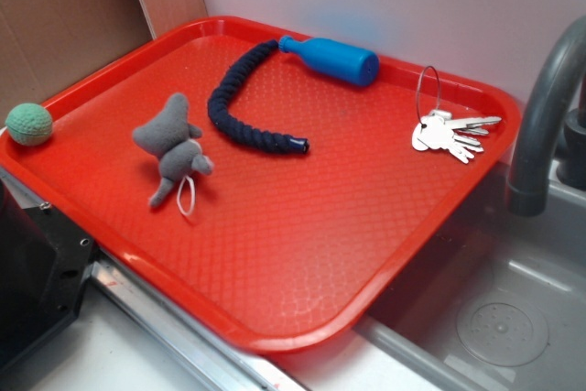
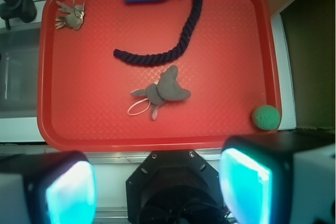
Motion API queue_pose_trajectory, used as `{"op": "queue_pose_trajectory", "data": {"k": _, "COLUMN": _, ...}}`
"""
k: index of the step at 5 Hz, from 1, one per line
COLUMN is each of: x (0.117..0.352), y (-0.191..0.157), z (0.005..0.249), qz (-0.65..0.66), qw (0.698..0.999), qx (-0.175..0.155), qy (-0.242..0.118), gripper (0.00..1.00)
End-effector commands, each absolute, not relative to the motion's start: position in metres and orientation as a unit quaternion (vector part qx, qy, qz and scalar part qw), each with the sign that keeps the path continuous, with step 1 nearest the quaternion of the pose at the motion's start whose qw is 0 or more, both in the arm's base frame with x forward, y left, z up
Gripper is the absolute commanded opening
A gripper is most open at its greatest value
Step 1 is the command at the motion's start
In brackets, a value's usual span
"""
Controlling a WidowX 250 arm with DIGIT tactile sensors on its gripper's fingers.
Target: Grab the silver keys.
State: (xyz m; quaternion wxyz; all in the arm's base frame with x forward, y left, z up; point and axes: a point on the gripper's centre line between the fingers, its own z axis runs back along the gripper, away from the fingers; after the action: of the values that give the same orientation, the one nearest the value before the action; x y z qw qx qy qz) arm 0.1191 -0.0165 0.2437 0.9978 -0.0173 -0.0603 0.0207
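Observation:
The silver keys (image 1: 449, 133) lie fanned out on a thin wire ring near the right rim of the red tray (image 1: 302, 254). In the wrist view the silver keys (image 2: 70, 15) sit in the tray's top left corner. My gripper (image 2: 157, 190) hangs high above the tray's near edge, over the robot's black base, far from the keys. Its two teal pads (image 2: 244, 184) stand wide apart with nothing between them. The gripper does not show in the exterior view.
On the tray lie a blue bottle (image 1: 331, 59), a dark navy rope (image 1: 240, 103) and a grey plush toy (image 1: 171, 146). A green ball (image 1: 29, 123) rests on the tray's left rim. A grey faucet (image 1: 548, 107) and sink (image 1: 494, 318) stand right of the tray.

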Motion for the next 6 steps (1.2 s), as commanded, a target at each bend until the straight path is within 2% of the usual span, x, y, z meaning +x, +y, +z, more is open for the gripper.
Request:
{"op": "queue_pose_trajectory", "data": {"k": 1, "x": 0.119, "y": -0.016, "z": 0.244, "qz": 0.021, "qw": 0.998, "qx": -0.017, "qy": -0.060, "gripper": 1.00}}
{"op": "queue_pose_trajectory", "data": {"k": 2, "x": 0.169, "y": -0.025, "z": 0.218, "qz": 0.074, "qw": 0.994, "qx": -0.050, "qy": -0.063, "gripper": 1.00}}
{"op": "queue_pose_trajectory", "data": {"k": 3, "x": 0.209, "y": -0.029, "z": 0.194, "qz": 0.183, "qw": 0.973, "qx": -0.084, "qy": -0.111, "gripper": 1.00}}
{"op": "queue_pose_trajectory", "data": {"k": 4, "x": 0.238, "y": -0.033, "z": 0.177, "qz": 0.235, "qw": 0.959, "qx": -0.096, "qy": -0.124, "gripper": 1.00}}
{"op": "queue_pose_trajectory", "data": {"k": 6, "x": 0.238, "y": -0.033, "z": 0.177, "qz": 0.235, "qw": 0.959, "qx": -0.096, "qy": -0.124, "gripper": 1.00}}
